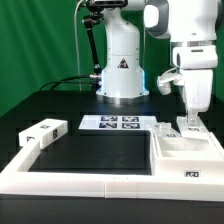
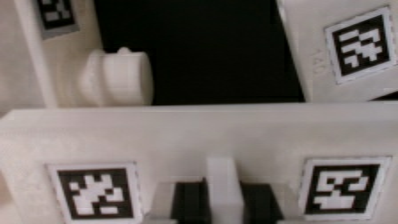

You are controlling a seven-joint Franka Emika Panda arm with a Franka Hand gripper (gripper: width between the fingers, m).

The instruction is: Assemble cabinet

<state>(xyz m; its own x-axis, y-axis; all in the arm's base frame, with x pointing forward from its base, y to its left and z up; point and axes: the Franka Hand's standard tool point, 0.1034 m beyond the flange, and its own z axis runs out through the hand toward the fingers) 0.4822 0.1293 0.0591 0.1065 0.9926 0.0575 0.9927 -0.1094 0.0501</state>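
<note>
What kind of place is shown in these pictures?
Probably a robotics lab test bench: a green backdrop curtain, a marker board on the black table, and a Franka arm.

A robotics lab: a white robot arm (image 1: 122,60) stands on a black desk (image 1: 50,105) before a green curtain (image 1: 35,40), near the marker board (image 1: 117,123).

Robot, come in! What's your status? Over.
Claw low at cabinet, grip unclear. One loose white piece lies apart. Nothing blocking seen.
</note>
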